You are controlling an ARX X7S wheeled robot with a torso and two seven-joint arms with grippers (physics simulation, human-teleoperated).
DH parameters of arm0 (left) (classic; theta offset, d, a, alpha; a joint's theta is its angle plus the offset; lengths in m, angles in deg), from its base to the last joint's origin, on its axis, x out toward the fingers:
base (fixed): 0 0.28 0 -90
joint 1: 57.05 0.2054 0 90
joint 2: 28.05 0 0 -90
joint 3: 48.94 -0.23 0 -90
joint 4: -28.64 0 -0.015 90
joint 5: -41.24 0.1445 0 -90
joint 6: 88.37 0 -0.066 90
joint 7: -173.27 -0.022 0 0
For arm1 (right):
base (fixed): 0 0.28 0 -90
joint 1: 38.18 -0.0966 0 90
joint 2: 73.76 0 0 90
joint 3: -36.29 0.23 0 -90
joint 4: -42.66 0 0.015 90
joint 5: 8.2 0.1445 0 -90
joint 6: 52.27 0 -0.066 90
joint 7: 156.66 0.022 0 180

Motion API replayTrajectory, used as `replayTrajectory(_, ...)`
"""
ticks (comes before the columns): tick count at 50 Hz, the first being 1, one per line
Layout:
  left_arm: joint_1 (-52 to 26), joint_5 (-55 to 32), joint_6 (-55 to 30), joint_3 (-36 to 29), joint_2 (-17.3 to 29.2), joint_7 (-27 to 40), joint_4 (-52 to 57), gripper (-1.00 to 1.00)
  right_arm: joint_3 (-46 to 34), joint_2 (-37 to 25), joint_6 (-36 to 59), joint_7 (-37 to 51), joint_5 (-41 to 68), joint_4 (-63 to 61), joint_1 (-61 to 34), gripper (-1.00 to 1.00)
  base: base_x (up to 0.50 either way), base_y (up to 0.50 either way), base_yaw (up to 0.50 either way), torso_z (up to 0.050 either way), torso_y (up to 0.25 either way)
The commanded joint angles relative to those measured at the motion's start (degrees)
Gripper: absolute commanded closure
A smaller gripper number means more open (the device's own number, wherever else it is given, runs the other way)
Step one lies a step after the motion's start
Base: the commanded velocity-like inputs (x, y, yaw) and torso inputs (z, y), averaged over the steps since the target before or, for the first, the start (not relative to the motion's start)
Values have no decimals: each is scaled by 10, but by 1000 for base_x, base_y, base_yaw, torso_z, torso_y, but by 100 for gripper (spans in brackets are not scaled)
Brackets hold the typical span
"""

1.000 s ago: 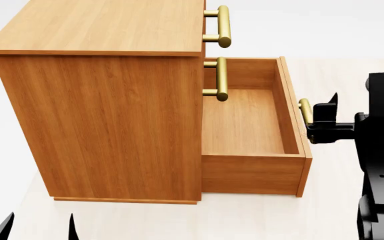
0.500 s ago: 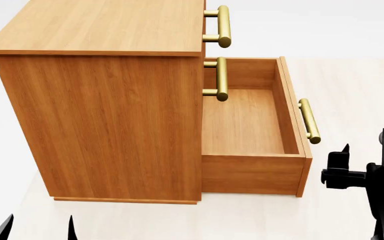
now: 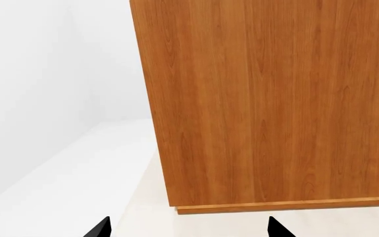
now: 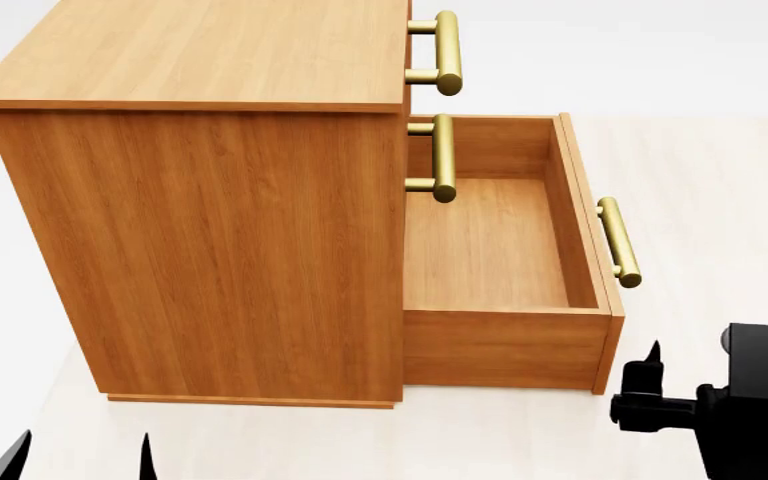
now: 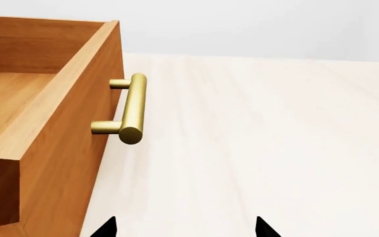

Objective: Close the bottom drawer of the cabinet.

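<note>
The orange-brown cabinet [image 4: 211, 250] stands at the left of the head view. Its bottom drawer [image 4: 491, 345] is pulled far out to the right and is empty inside, with its brass bar handle [image 4: 619, 242] on the front. My right gripper [image 4: 644, 378] is open and empty, low beside the drawer's near front corner and apart from the handle. In the right wrist view the gripper [image 5: 184, 228] faces along the drawer front [image 5: 64, 148], with the handle [image 5: 132, 108] ahead of it. My left gripper [image 4: 80, 455] is open and empty in front of the cabinet's side [image 3: 275, 98].
The two upper drawers are shut; their brass handles [image 4: 447, 52] [image 4: 442, 158] stick out above the open drawer. Pale wood-look floor [image 4: 718, 200] stretches to the right of the drawer front. A white wall [image 3: 45, 74] lies beyond the cabinet.
My right gripper has drawn away from the drawer handle and moved down towards the near side, past the drawer's front corner. The drawer and the left arm have not moved.
</note>
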State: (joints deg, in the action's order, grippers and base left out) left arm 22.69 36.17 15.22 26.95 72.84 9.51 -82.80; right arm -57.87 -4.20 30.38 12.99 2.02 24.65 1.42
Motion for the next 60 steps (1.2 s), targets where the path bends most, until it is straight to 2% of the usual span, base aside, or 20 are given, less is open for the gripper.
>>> replayTrajectory(1, 3, -1, -1, -6, 1, 1, 6, -100, 26, 19, -38, -14, -19, 29, 8, -100, 0, 0, 0, 0, 0)
replayTrajectory(28, 13, -3, 4, -16, 6, 4, 17, -100, 47, 59, -4, -32, -85, 30, -45, -100, 0, 0, 0, 0, 1)
replayTrajectory(60, 13, -5, 2, -26, 9, 13, 22, -100, 23, 88, -19, -51, -107, 30, -35, -100, 0, 0, 0, 0, 0)
